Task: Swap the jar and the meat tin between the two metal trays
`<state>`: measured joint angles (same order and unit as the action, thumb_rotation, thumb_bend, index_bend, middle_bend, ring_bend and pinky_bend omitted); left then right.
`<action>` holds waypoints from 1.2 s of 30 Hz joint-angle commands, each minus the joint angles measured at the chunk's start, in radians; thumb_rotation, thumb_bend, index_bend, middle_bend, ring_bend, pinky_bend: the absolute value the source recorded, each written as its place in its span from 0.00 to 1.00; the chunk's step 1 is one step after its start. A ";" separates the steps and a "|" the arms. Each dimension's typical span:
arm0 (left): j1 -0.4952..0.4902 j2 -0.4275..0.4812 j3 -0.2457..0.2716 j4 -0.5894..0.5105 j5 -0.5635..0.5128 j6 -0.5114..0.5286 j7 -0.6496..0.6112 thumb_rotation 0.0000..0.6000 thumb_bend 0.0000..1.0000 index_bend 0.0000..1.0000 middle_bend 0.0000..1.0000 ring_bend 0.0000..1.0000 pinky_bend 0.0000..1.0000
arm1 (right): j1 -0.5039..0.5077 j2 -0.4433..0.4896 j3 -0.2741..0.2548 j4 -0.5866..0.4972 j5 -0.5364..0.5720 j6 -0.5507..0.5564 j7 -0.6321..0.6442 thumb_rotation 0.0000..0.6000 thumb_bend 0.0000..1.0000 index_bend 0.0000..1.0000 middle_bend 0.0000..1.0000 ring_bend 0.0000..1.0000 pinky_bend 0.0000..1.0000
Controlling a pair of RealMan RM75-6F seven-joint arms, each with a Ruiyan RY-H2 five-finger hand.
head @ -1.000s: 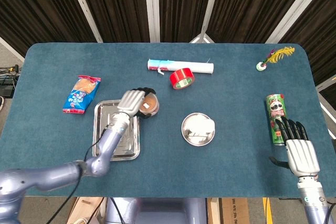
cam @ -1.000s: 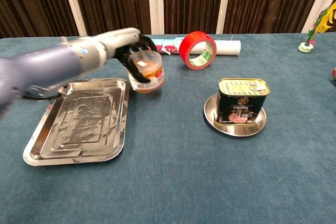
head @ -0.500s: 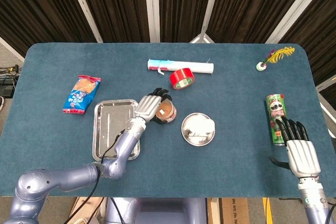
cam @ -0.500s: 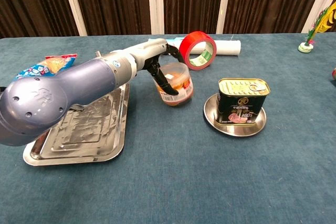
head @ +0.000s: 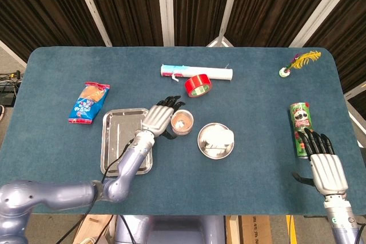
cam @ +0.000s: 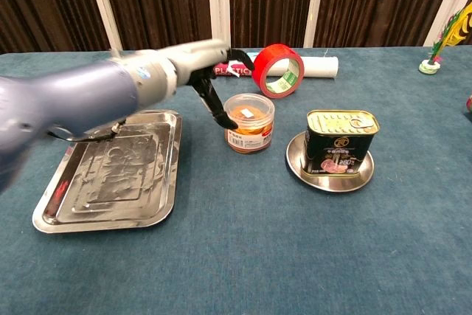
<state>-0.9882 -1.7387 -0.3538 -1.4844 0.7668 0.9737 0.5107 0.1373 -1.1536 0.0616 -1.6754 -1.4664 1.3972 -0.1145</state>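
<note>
standing upright on the table [head: 257,101], the jar [cam: 249,122] was between the rectangular tray [cam: 110,170] and the round tray [cam: 330,172], where the meat tin [cam: 341,142] sat. the left hand [head: 159,118] was beside the jar with fingers apart; contact i could not tell. the right hand [head: 326,167] was held flat above the table with fingers spread, near a chips can [head: 301,128].
</note>
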 commanded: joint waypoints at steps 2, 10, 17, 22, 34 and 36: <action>0.330 0.301 0.147 -0.397 0.385 0.500 -0.064 1.00 0.10 0.20 0.04 0.00 0.17 | 0.007 -0.008 -0.008 0.008 -0.020 -0.007 0.008 1.00 0.01 0.00 0.00 0.00 0.00; 0.667 0.547 0.366 -0.339 0.583 0.800 -0.255 1.00 0.11 0.21 0.03 0.00 0.16 | 0.096 -0.033 -0.032 -0.021 -0.092 -0.140 0.110 1.00 0.01 0.00 0.00 0.00 0.00; 0.746 0.565 0.404 -0.258 0.607 0.782 -0.346 1.00 0.12 0.21 0.03 0.00 0.16 | 0.247 -0.034 0.057 -0.161 -0.017 -0.316 0.059 1.00 0.01 0.00 0.00 0.00 0.00; 0.773 0.533 0.390 -0.198 0.575 0.730 -0.365 1.00 0.12 0.21 0.03 0.00 0.16 | 0.381 -0.093 0.165 -0.227 0.214 -0.428 -0.125 1.00 0.01 0.00 0.01 0.00 0.00; 0.791 0.514 0.353 -0.181 0.586 0.692 -0.344 1.00 0.13 0.23 0.03 0.00 0.16 | 0.534 -0.249 0.203 -0.173 0.511 -0.408 -0.389 1.00 0.01 0.11 0.18 0.14 0.00; 0.796 0.510 0.343 -0.177 0.585 0.693 -0.339 1.00 0.14 0.23 0.02 0.00 0.16 | 0.558 -0.266 0.201 -0.156 0.551 -0.409 -0.424 1.00 0.01 0.16 0.20 0.15 0.00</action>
<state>-0.1939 -1.2271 -0.0086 -1.6631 1.3523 1.6663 0.1698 0.6747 -1.3985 0.2594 -1.8506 -0.9462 0.9861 -0.5081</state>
